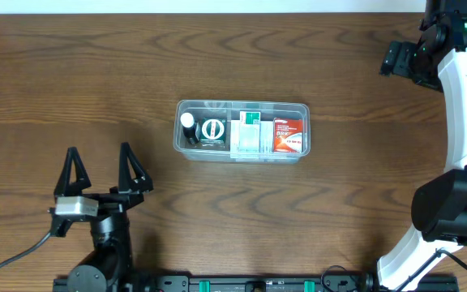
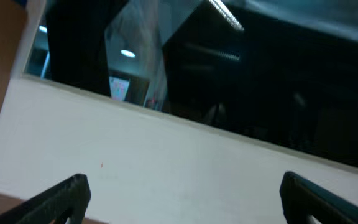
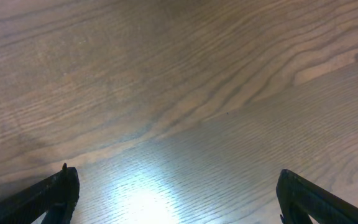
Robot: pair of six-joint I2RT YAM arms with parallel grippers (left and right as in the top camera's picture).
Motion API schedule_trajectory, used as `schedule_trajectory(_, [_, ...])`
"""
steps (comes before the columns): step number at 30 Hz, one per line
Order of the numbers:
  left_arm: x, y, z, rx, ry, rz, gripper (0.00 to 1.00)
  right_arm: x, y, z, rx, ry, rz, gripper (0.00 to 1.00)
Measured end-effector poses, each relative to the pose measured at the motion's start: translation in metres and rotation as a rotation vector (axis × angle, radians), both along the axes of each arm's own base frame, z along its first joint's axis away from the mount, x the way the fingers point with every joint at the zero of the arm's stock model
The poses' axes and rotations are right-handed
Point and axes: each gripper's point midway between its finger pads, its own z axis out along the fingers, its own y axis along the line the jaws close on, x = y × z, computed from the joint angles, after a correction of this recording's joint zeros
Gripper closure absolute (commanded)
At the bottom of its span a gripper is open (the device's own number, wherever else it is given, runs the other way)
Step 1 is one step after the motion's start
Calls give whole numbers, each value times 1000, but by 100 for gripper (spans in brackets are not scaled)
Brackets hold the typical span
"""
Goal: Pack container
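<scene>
The clear plastic container (image 1: 183, 105) lies in the middle of the wooden table. It holds a small dark bottle with a white cap (image 1: 188, 122), a round dark green and white item (image 1: 212, 130), a white and green box (image 1: 250, 135) and a red box (image 1: 289, 135). My left gripper (image 1: 100, 169) is open and empty, near the front left, well apart from the container. It points up at a white wall in the left wrist view (image 2: 182, 202). My right gripper (image 1: 394, 58) is at the far right; its wrist view (image 3: 176, 196) shows it open over bare wood.
The white right arm (image 1: 460, 122) runs along the table's right side down to its base (image 1: 452, 211). The left arm's base (image 1: 104, 243) stands at the front edge. A black rail (image 1: 250, 284) runs along the front.
</scene>
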Motion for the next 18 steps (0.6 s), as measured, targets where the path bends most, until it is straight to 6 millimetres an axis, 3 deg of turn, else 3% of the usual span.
schedule_trajectory(7, [11, 8, -28, 21, 79, 37, 2, 0, 0, 0, 0, 0, 0, 1])
schedule_trajectory(18, [28, 24, -104, 39, 398, 102, 2, 0, 0, 0, 0, 0, 0, 1])
